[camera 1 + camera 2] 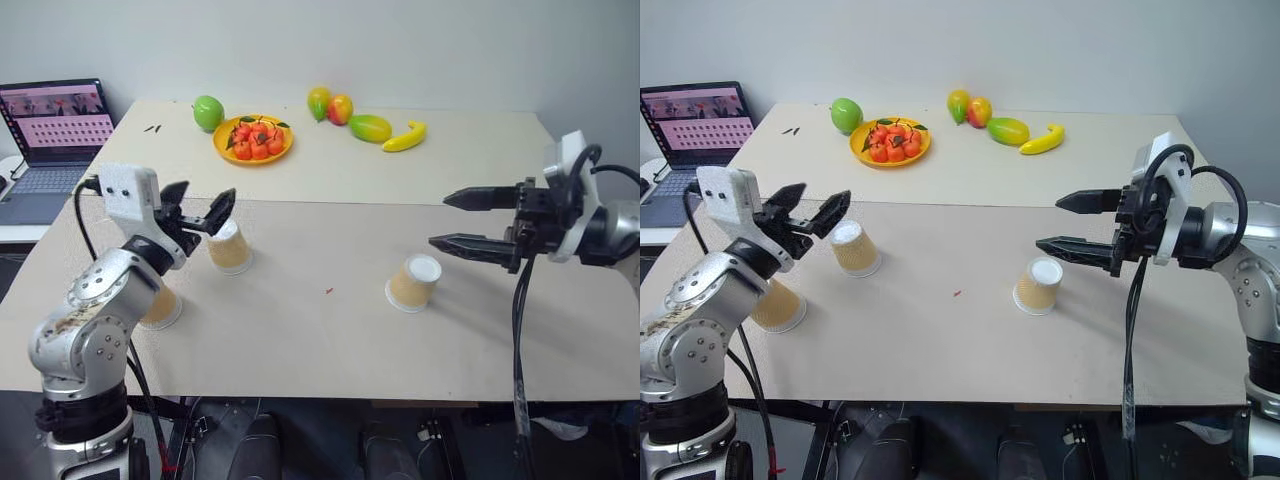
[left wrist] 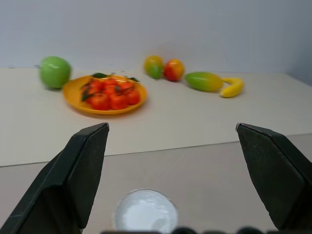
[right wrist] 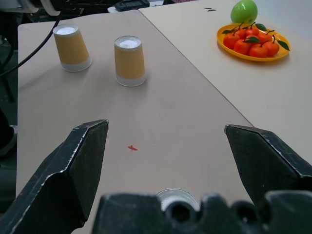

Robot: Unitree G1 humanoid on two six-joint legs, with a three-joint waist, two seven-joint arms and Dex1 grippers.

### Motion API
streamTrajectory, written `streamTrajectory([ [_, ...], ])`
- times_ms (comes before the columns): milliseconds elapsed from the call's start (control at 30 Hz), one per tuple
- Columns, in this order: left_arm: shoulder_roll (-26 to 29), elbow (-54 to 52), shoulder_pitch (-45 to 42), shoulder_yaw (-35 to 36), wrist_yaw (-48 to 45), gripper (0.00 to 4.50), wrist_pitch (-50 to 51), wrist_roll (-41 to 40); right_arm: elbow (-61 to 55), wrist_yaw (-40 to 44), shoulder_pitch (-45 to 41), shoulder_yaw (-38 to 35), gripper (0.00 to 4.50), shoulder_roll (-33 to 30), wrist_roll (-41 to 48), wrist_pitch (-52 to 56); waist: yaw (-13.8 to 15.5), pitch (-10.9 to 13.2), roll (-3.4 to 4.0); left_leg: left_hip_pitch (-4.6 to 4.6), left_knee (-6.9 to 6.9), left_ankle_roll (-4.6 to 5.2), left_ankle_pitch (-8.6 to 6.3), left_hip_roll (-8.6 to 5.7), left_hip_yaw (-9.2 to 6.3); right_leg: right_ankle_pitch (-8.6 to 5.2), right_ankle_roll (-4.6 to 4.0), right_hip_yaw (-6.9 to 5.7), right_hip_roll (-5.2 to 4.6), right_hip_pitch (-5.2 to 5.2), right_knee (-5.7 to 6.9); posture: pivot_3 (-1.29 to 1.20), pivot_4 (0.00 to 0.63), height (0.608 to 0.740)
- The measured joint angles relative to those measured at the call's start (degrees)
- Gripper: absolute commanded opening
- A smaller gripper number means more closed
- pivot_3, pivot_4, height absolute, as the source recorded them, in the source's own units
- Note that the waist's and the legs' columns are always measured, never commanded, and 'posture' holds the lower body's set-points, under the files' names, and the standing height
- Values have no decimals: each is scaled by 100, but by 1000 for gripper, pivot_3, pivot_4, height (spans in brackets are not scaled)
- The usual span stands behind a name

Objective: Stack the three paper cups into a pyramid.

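Note:
Three paper cups stand upside down on the beige table [image 1: 300, 340], white flat ends up. One cup [image 1: 229, 247] is at the left, and my open left gripper [image 1: 205, 205] hovers just above and left of it; its white end [image 2: 145, 212] shows low between the fingers in the left wrist view. A second cup [image 1: 160, 308] sits nearer the front edge, partly hidden behind my left arm. The third cup [image 1: 414, 282] stands right of centre, with my open right gripper [image 1: 440, 220] a little above and to its right, pointing left. Both grippers are empty.
At the back are an orange plate [image 1: 222, 147] of small red fruit, a green apple [image 1: 208, 112], two round fruits [image 1: 329, 105], a mango [image 1: 370, 128] and a banana [image 1: 405, 136]. A laptop [image 1: 55, 130] sits off the table's left side. A red speck [image 1: 328, 291] lies mid-table.

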Motion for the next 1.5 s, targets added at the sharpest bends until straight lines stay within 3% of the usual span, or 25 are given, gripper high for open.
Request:
streamTrajectory([
  [133,-424,-316,57,-223,545,4471,-4,272,104,25,-72,27,4500,-1,-53,2,4,1,-2,-2,3,0,0,-1,-1,1,1,0,0,-1,3,0,150,732],
  [533,-57,-1043,-150,-58,1296,4471,150,1305,461,151,-152,108,4500,23,-326,-163,-13,3,-5,-2,2,0,0,-1,-1,1,1,0,0,-2,1,0,150,732],
  [700,-218,-2314,769,560,1469,4471,592,1331,877,316,-498,525,4500,358,-556,-400,-62,4,-5,-1,0,-1,0,-1,-1,1,0,1,0,-2,2,0,150,732],
  [833,-644,-2759,1751,978,1466,4471,304,1282,1207,473,-863,842,4500,564,-729,-546,-34,4,-5,1,5,-1,0,-1,0,2,-1,1,0,-2,4,0,150,732],
  [1100,-1521,-2754,3008,1408,1558,4471,-472,1365,1708,791,-1413,1169,4500,852,-1041,-777,29,4,-7,-1,10,-2,-1,-1,0,3,-3,0,0,2,-2,0,150,732],
  [1500,-1963,-1928,3763,1045,774,4471,-1634,1456,1639,996,-1603,1158,4500,860,-1147,-693,0,4,-7,-1,6,-3,-1,0,3,1,-6,1,0,-3,-5,0,150,732],
])
